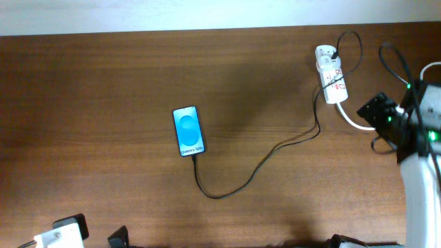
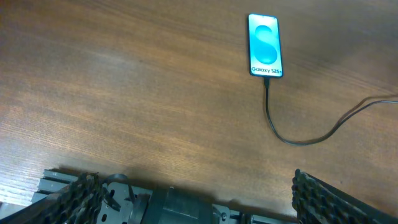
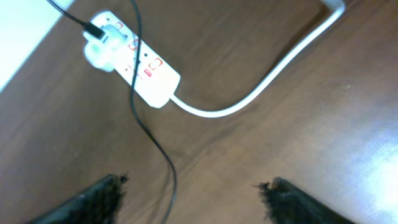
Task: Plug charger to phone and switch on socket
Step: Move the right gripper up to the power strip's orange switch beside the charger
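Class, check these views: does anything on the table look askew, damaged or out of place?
Nothing is spilled or damaged. One oddity: the thin black charger cable drapes across the small white power strip, over its red markings, at the table's far right. The strip lies slanted.

The phone (image 2: 265, 45) reads "Galaxy S25+".

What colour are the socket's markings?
Red, on the white socket; clearest in the right wrist view.

This looks like a robot test station, probably in a lab. A plain brown wooden table (image 1: 103, 83) has a pale strip (image 1: 138, 14) beyond its far edge, and a white robot arm (image 1: 422, 193) works over it.
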Robot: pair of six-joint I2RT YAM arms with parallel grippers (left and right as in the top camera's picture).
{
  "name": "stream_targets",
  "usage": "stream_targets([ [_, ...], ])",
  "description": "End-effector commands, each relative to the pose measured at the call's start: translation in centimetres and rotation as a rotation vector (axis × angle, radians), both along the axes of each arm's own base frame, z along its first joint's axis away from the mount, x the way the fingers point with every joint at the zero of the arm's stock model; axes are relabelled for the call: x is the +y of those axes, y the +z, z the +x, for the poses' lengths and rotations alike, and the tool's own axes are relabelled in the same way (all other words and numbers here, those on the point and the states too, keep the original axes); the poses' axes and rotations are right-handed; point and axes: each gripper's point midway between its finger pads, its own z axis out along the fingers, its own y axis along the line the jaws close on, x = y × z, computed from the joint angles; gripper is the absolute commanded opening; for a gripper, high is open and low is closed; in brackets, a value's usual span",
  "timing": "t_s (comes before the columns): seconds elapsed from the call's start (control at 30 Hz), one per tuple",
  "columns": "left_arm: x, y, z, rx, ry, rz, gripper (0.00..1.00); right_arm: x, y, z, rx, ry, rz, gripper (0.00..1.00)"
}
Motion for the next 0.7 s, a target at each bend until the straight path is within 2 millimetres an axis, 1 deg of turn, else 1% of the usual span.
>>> stream_targets([
  [0.0, 0.3, 0.0, -0.1, -0.005, 0.028, 0.004, 0.99, -0.1, -3.8, 4.3, -0.017, 0.083, 0.161, 0.55],
  [0.07, 0.3, 0.0, -0.1, -0.005, 0.028, 0.004, 1.00, -0.8, -5.9, 7.4, -0.070, 0.136, 0.229, 0.36],
  [0.1, 0.4, 0.0, -0.1, -0.004, 0.028, 0.004, 0.99, -0.9, -6.4, 8.6, -0.099, 0.157, 0.263, 0.29],
  [0.13, 0.3, 0.0, -0.1, -0.005, 0.028, 0.004, 0.99, -1.1, -7.0, 9.7, -0.121, 0.173, 0.289, 0.22],
  [0.17, 0.4, 0.0, -0.1, -0.004, 0.028, 0.004, 0.99, -1.4, -7.9, 10.9, -0.129, 0.181, 0.297, 0.11],
  [0.2, 0.4, 0.0, -0.1, -0.004, 0.028, 0.004, 0.99, -1.7, -8.5, 11.5, -0.131, 0.188, 0.292, 0.05],
  [0.33, 0.3, 0.0, -0.1, -0.005, 0.028, 0.004, 0.99, -3.7, -11.2, 14.3, -0.180, 0.186, 0.239, 0.04],
  [0.5, 0.4, 0.0, -0.1, -0.004, 0.028, 0.004, 0.99, -5.0, -14.9, 17.0, -0.224, 0.158, 0.246, 0.04],
  [0.57, 0.4, 0.0, -0.1, -0.004, 0.028, 0.004, 0.99, -5.3, -16.1, 17.8, -0.233, 0.138, 0.264, 0.04],
  [0.6, 0.4, 0.0, -0.1, -0.004, 0.028, 0.004, 1.00, -5.5, -16.4, 18.4, -0.251, 0.123, 0.280, 0.04],
  [0.67, 0.3, 0.0, -0.1, -0.005, 0.028, 0.004, 0.99, -5.8, -16.3, 19.6, -0.294, 0.108, 0.284, 0.04],
])
